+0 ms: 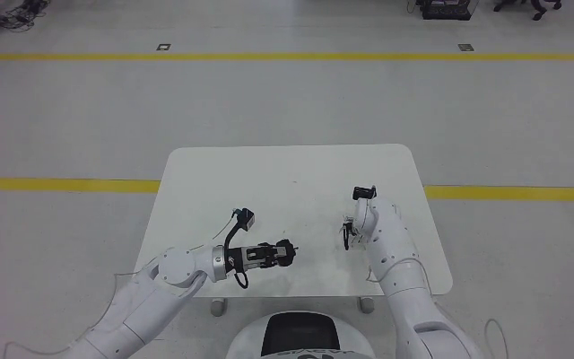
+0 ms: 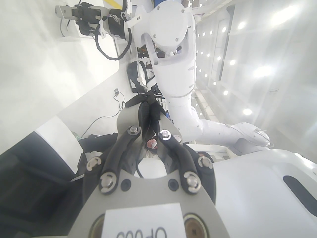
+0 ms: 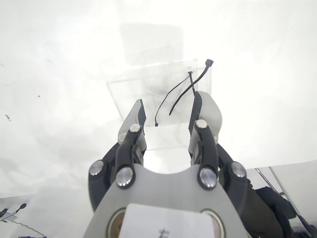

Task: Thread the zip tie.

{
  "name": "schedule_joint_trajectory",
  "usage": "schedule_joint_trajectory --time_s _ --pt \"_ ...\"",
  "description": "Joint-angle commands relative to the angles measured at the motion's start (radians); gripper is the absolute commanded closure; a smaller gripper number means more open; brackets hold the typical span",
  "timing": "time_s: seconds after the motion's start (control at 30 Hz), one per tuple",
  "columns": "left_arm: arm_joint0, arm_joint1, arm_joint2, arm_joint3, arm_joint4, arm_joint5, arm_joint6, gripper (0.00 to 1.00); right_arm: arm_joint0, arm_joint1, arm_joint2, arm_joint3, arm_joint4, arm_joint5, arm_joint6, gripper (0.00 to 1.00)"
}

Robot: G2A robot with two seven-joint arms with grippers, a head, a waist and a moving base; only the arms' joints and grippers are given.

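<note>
My right gripper (image 3: 169, 99) is open, its fingers (image 3: 195, 105) spread just above a clear plastic box (image 3: 128, 92) on the white table (image 1: 287, 179). Three thin black zip ties (image 3: 184, 91) lie crossed inside the box, and one head (image 3: 209, 63) reaches over its far rim. In the top view this gripper (image 1: 346, 235) is at the table's right side. My left gripper (image 1: 289, 251) is near the table's front middle, level and pointing toward the right arm. Its fingers (image 2: 128, 120) are shut on a black zip tie (image 2: 135, 102) that sticks out sideways at the tips.
The left wrist view looks across the table to the right gripper (image 2: 58, 13) over the box. The table's back half is bare white surface. The front edge runs close behind both arms.
</note>
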Motion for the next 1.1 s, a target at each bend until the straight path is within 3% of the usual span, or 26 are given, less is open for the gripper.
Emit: schedule_joint_trajectory --time_s 0.0,0.6,0.9,1.07 --pt "0.000 0.000 0.000 0.000 0.000 0.000 0.000 1.00 0.005 -0.001 0.001 0.012 0.000 0.000 -0.002 0.58" --pt "0.000 0.000 0.000 0.000 0.000 0.000 0.000 1.00 0.041 -0.008 0.014 0.088 0.000 0.000 -0.034 0.64" --pt "0.000 0.000 0.000 0.000 0.000 0.000 0.000 1.00 0.041 -0.009 0.016 0.089 0.000 0.000 -0.038 0.77" --pt "0.000 0.000 0.000 0.000 0.000 0.000 0.000 1.00 0.041 -0.008 0.013 0.086 0.000 0.000 -0.038 0.79"
